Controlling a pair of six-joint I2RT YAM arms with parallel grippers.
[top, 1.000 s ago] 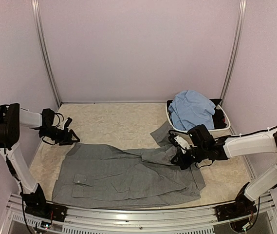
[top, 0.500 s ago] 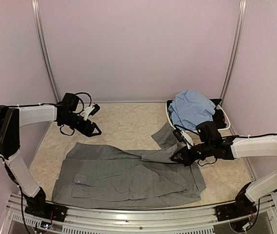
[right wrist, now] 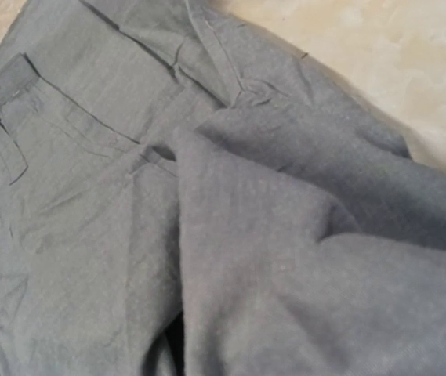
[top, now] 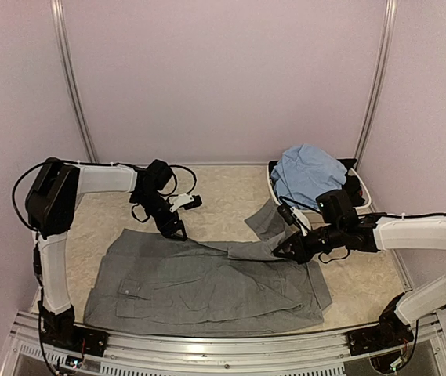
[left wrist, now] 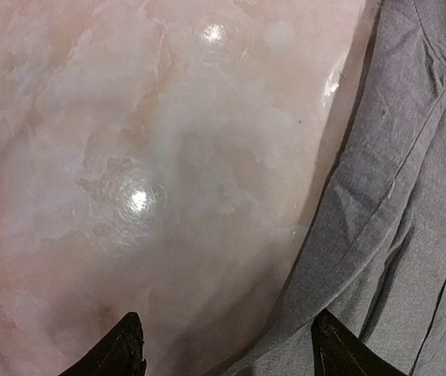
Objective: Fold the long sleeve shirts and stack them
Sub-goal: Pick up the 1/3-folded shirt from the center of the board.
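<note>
The slate grey long sleeve shirt (top: 207,286) lies spread across the near half of the table, a chest pocket (right wrist: 11,78) showing in the right wrist view. Its sleeve (top: 262,219) runs toward the far right. My right gripper (top: 284,251) is shut on a raised fold of that sleeve; grey cloth (right wrist: 285,274) covers its fingers in the right wrist view. My left gripper (top: 175,225) hangs open just above the shirt's far edge (left wrist: 395,235), one fingertip over bare table and the other over cloth. The light blue shirt (top: 309,174) is heaped in the basin.
The white oval basin (top: 273,182) stands at the far right corner with some dark cloth (top: 354,189) beside the blue shirt. Pale walls close in the table (top: 215,192) on three sides, with metal rails at the near edge.
My left arm has swung from the table's left edge rightward to the grey shirt's far edge, opening a little wider. The right gripper has shifted slightly with the sleeve fold.
</note>
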